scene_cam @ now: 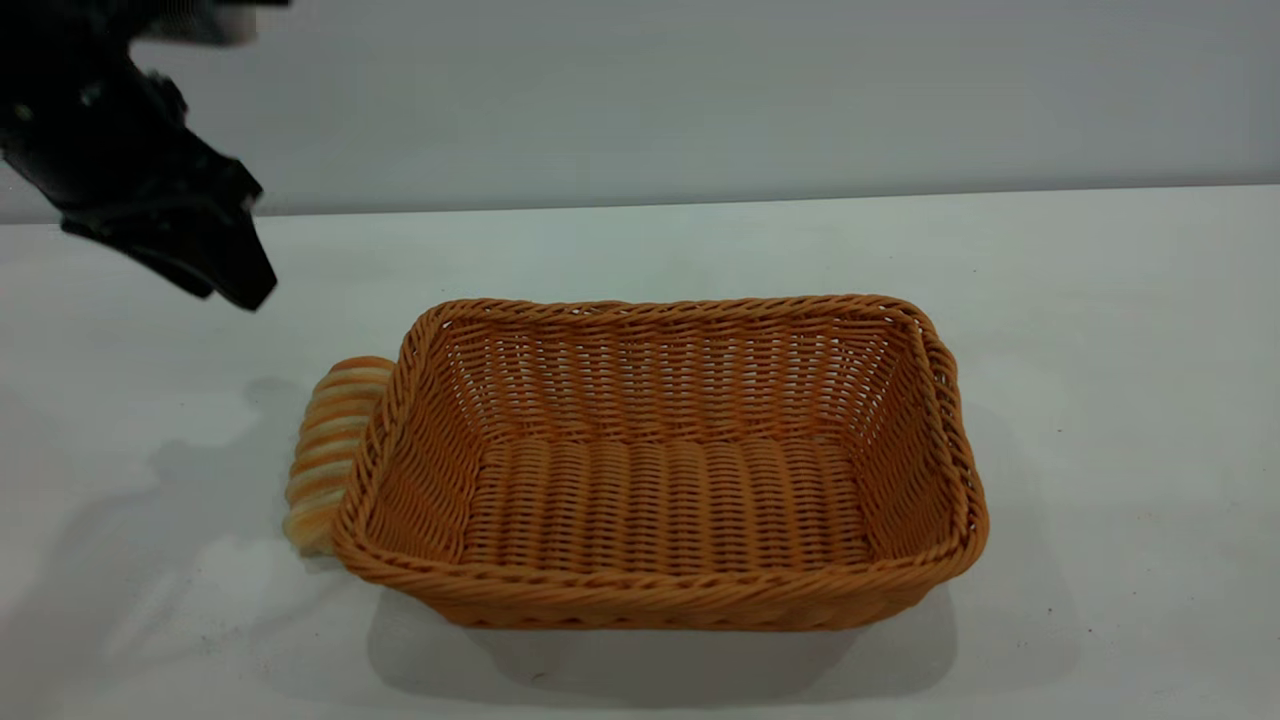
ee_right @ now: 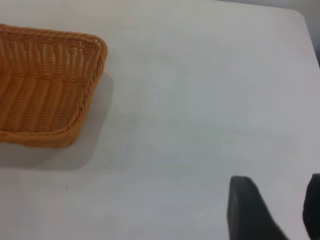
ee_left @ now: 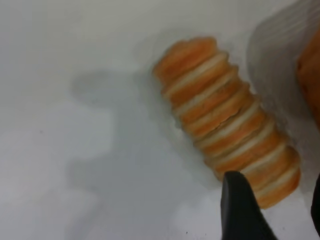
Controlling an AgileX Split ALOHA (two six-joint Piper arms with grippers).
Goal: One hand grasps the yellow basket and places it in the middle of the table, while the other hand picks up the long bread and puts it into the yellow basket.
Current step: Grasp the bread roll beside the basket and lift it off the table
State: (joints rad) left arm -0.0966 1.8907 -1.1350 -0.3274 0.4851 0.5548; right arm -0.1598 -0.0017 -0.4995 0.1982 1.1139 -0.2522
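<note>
Exterior view: the yellow basket (scene_cam: 665,465) sits mid-counter (scene_cam: 1100,400), empty, with the long bread (scene_cam: 328,450) tucked against its left wall. The left gripper (scene_cam: 235,275) hangs above, holding nothing.

Left wrist: gripper parted over the bread, probably lining up a grab.

Right wrist: the right gripper (ee_right: 295,210) is spread, empty, well clear of the basket.

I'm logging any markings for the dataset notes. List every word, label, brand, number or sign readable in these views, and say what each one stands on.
None: no readable text shows in any view.
The yellow basket is plain woven wicker with no tag or label.
The long bread bears only pale stripes, no print.
The table shows only a few tiny dark specks, no writing.
The left hand and the right hand are plain black with no visible marking.
</note>
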